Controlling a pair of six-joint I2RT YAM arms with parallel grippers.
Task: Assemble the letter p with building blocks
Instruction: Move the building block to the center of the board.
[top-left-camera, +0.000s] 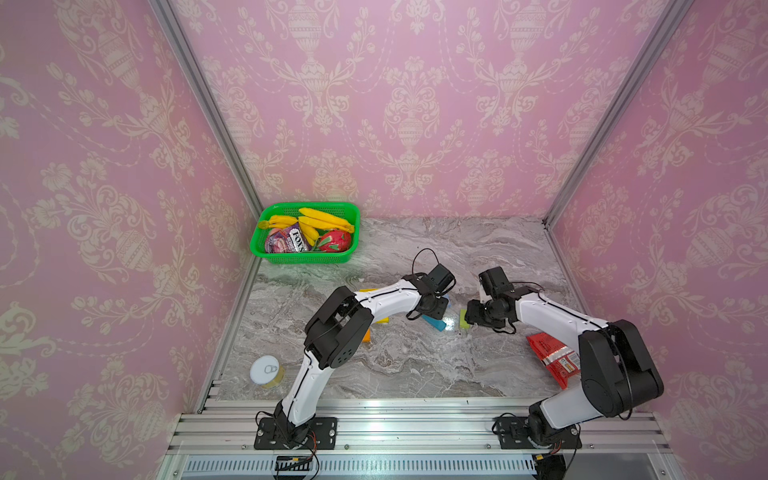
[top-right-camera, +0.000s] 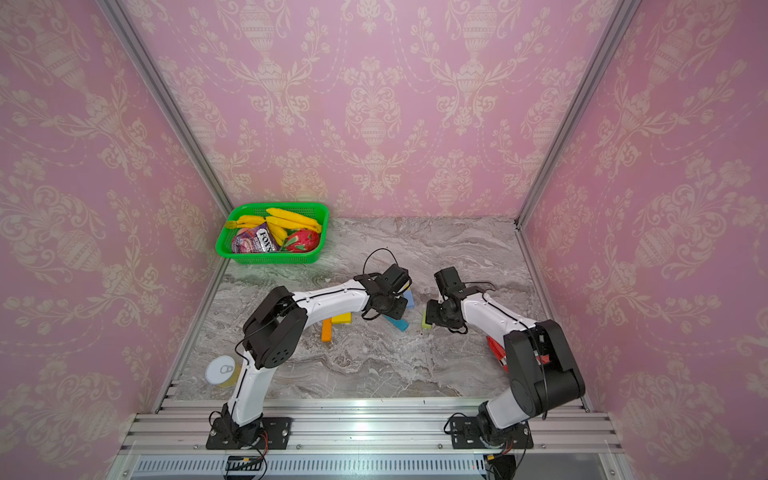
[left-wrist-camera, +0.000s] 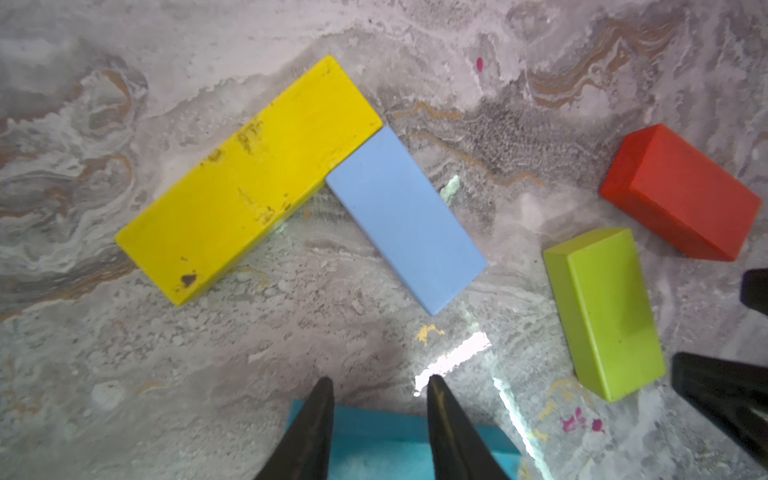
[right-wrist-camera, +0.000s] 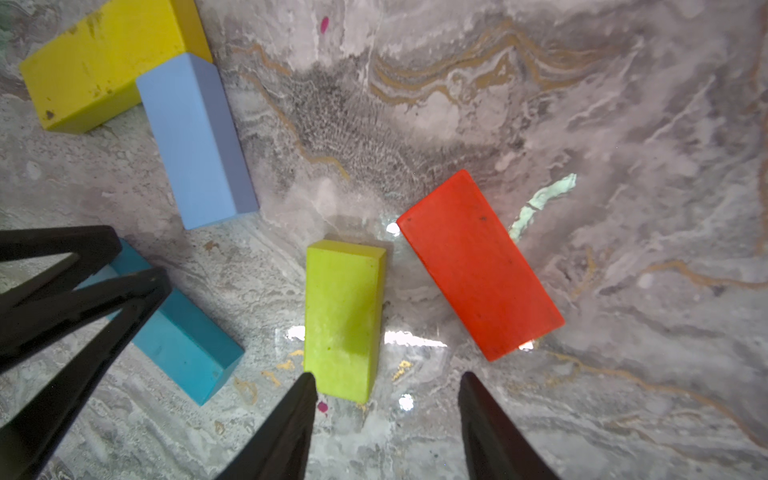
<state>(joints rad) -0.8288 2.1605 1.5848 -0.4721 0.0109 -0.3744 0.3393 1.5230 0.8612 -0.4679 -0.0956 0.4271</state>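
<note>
The tabletop (left-wrist-camera: 124, 374) is showing a glossy, marble-patterned grey, glaring white just beside the left tool (left-wrist-camera: 380, 379). Ahead of that tool, the yellow block (left-wrist-camera: 249, 183) is looking matt, its paint showing chips; the red block (right-wrist-camera: 478, 266) is wearing smooth, scuffed matt paint.

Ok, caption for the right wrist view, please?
Right claw open at one end of a lime green block, red block beside it, on marbled tabletop.

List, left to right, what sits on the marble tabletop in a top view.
Pull-tab can → orange block → teal block → lime green block → red snack packet. The green basket, yellow block and light blue block are left out because they overlap their neighbours.
</note>
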